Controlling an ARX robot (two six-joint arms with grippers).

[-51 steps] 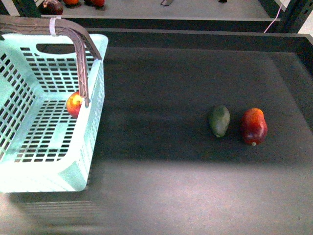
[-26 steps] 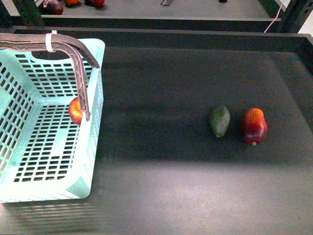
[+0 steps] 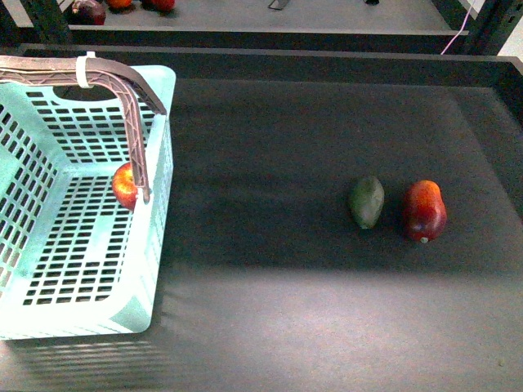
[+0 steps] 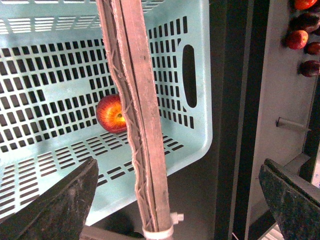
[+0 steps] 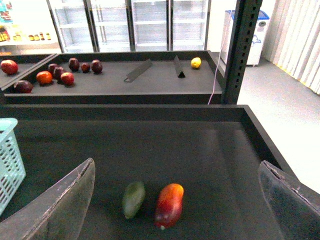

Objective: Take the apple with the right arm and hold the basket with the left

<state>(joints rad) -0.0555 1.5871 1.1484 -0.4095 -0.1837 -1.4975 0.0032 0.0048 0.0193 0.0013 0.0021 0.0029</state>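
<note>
Dark matte tabletop [image 3: 327, 310] fills nearly all of my front view, and on its left side sits the basket [image 3: 159, 237], pale turquoise with slotted walls, running off the left edge of the frame. One brownish-grey handle [image 3: 135, 122] arcs across the basket's upper part and drops down its right wall, with a white tie wrapped round it near the top. From the left wrist camera I look down past that same handle into the basket, and I can see the left gripper [image 4: 182, 200] with its two dark fingers spread wide at the bottom corners of the frame, nothing between them but the handle's lower end passing through the gap. The right gripper [image 5: 180, 210] is likewise spread wide apart, hanging over open tabletop. Over on the right half of the front view lies the dark red, orange-topped fruit [image 3: 424, 211], and just beside it on its left the green avocado [image 3: 366, 201]. The apple [image 3: 124, 185] rests on the basket floor against the right wall, partly hidden behind the handle.
</note>
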